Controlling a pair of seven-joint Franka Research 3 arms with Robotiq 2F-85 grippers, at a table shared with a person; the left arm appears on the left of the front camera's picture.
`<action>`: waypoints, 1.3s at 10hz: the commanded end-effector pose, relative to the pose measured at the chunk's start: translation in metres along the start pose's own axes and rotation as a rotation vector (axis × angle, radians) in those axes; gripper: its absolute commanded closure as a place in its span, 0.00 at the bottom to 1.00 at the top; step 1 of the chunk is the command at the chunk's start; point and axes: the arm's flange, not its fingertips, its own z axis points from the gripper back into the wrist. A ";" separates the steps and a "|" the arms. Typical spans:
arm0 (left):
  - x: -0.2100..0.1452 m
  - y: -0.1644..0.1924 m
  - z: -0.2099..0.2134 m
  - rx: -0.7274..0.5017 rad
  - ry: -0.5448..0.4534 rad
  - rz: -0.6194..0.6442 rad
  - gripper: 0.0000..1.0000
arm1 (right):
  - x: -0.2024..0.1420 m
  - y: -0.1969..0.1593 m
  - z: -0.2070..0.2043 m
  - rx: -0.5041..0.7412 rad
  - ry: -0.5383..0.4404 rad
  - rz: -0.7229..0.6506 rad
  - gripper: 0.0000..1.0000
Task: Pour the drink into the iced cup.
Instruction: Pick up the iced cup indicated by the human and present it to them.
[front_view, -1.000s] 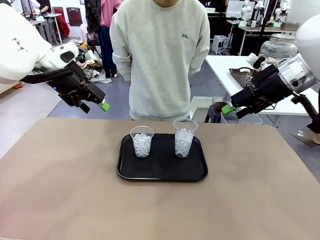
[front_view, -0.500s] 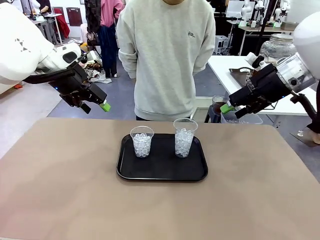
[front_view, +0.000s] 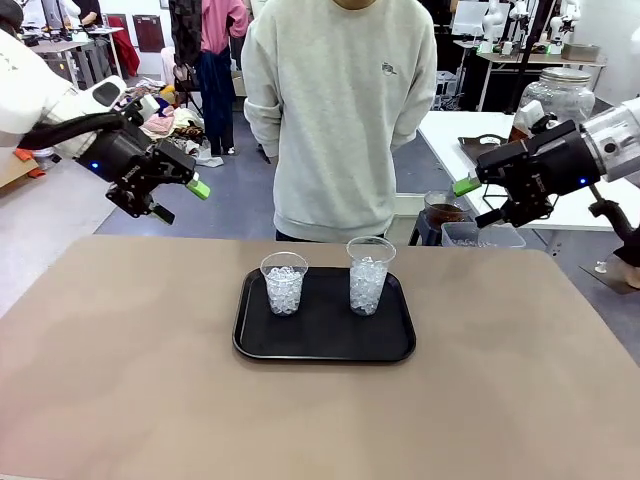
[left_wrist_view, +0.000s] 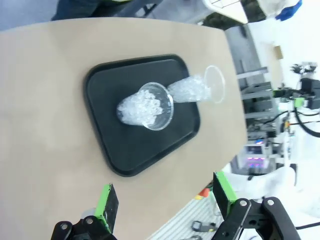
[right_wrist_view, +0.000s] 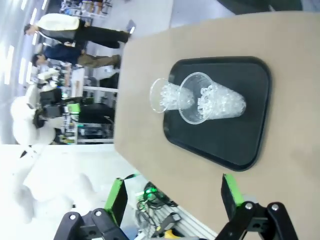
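Note:
Two clear cups of white ice stand on a black tray: a short cup on the left and a taller cup on the right. Beyond the table's far right edge sits a clear vessel of brownish liquid, seemingly the drink. My left gripper hangs open in the air, high and left of the tray. My right gripper hangs open in the air, high and right of the tray. From the left wrist, the short cup and tall cup lie far beyond my open fingers. The right wrist view shows the tall cup and short cup.
A person in a grey sweatshirt stands at the table's far edge, hands behind the back. A white side table with a large glass jar is at the back right. The tan tabletop stretches around the tray.
Both arms have risen slightly, and both grippers have turned. The person has shifted slightly right.

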 end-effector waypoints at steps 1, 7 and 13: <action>0.012 0.015 -0.002 -0.139 0.001 0.057 0.00 | 0.008 -0.018 0.000 0.129 0.001 -0.092 0.00; 0.030 0.052 -0.019 -0.381 0.024 0.072 0.00 | 0.024 -0.059 -0.008 0.359 0.083 -0.144 0.00; 0.048 0.060 -0.032 -0.463 0.063 0.101 0.00 | 0.037 -0.071 -0.015 0.391 0.077 -0.136 0.00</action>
